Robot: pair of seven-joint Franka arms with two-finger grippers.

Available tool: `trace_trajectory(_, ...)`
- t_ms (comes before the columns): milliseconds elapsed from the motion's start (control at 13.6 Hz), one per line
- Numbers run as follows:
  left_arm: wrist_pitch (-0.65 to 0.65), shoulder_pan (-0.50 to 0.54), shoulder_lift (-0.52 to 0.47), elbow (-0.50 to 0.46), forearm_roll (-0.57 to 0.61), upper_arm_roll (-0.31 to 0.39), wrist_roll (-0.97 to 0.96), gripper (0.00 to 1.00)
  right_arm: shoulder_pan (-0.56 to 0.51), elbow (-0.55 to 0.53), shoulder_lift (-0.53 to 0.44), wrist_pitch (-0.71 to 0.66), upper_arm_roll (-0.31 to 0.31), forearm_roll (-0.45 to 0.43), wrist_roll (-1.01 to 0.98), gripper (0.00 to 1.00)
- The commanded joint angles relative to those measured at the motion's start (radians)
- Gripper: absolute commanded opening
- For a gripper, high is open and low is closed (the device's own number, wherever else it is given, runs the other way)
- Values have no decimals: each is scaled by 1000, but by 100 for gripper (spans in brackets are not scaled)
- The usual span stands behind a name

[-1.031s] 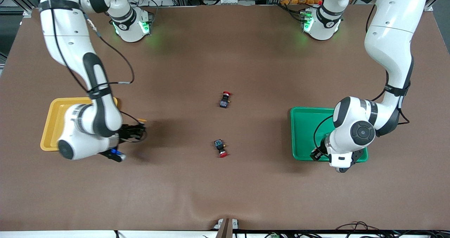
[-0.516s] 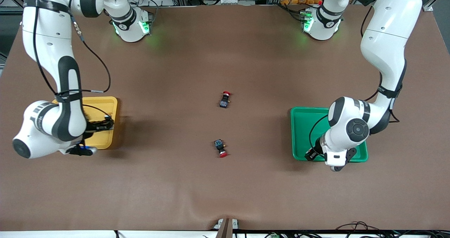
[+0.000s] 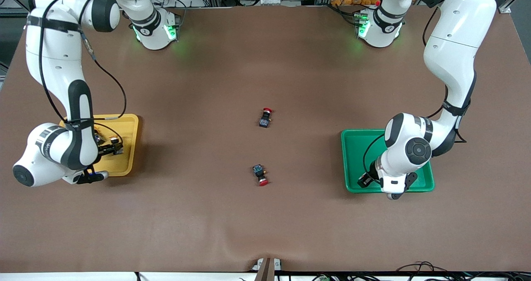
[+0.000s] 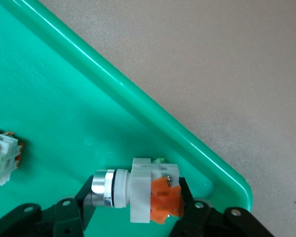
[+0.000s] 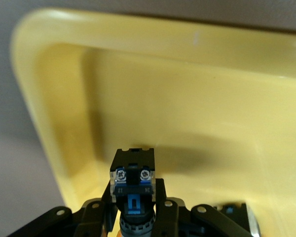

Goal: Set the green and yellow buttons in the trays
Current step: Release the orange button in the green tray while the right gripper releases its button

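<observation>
My left gripper [image 4: 135, 197] is shut on a white-bodied button [image 4: 140, 190] with an orange face and a silver ring. It holds it low over a corner of the green tray [image 4: 64, 98], the corner nearer the front camera. A second white button [image 4: 1, 158] lies in that tray. In the front view the left gripper [image 3: 367, 180] is mostly hidden by its wrist. My right gripper [image 5: 133, 200] is shut on a dark-bodied button [image 5: 133, 170], held over the yellow tray [image 5: 187, 98]. Another dark button [image 5: 237, 210] rests in it. The right gripper [image 3: 115, 149] is over the yellow tray [image 3: 128, 125].
Two dark switches with red caps lie mid-table, one [image 3: 265, 117] farther from the front camera and one [image 3: 261, 175] nearer. The green tray [image 3: 356, 148] sits at the left arm's end of the table. Brown table surface lies between the trays.
The right arm carried its dark button from over the bare table beside the yellow tray to over that tray. The left arm shifted only slightly over the green tray.
</observation>
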Motion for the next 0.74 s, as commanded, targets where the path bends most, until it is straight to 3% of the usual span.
trace_trajectory(0, -6, -1, -39, -21, -4, 0, 4, 100, 0, 10, -7, -14, 5, -11, -3, 100)
trace_trajectory(221, -104, -1, -111, -13, -1, -1, 8, 100, 7, 23, -19, -70, -4, -12, -4, 100)
trace_trajectory(442, -218, 0, -216, 5, 4, -1, 43, 100, 22, 126, -22, -168, -19, -11, 3, 100)
trace_trajectory(663, -352, 12, -318, 83, 4, 5, 178, 100, 36, 227, -34, -244, -21, -7, 116, 100)
